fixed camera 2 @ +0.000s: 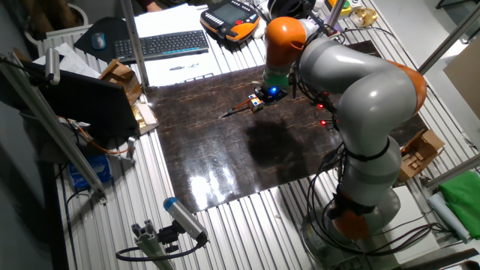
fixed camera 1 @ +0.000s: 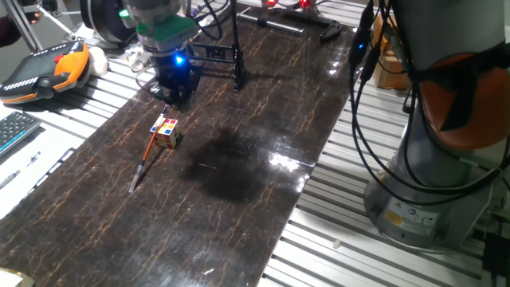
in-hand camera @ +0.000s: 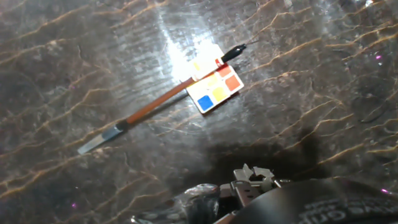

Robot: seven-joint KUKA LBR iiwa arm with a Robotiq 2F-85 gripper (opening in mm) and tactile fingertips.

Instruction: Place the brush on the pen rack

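The brush (fixed camera 1: 148, 151) slants up from the dark marble-patterned table (fixed camera 1: 239, 191), its pale tip toward the near left. It rests against a small multicoloured puzzle cube (fixed camera 1: 166, 132). In the hand view the brush (in-hand camera: 149, 111) runs diagonally, with its dark end passing over the cube (in-hand camera: 215, 88). My gripper (fixed camera 1: 173, 94) hovers just beyond the brush's dark end and holds nothing; its fingers are too dark to tell whether they are open or shut. The pen rack (fixed camera 1: 237, 68), a low black frame, stands behind the gripper. In the other fixed view the brush (fixed camera 2: 235, 111) lies left of the gripper (fixed camera 2: 270, 93).
An orange teach pendant (fixed camera 1: 48, 70) and a keyboard (fixed camera 1: 12, 131) lie left of the table. A black bar-shaped handle piece (fixed camera 1: 331, 30) is at the far end. The arm's base (fixed camera 1: 430, 183) and cables stand to the right.
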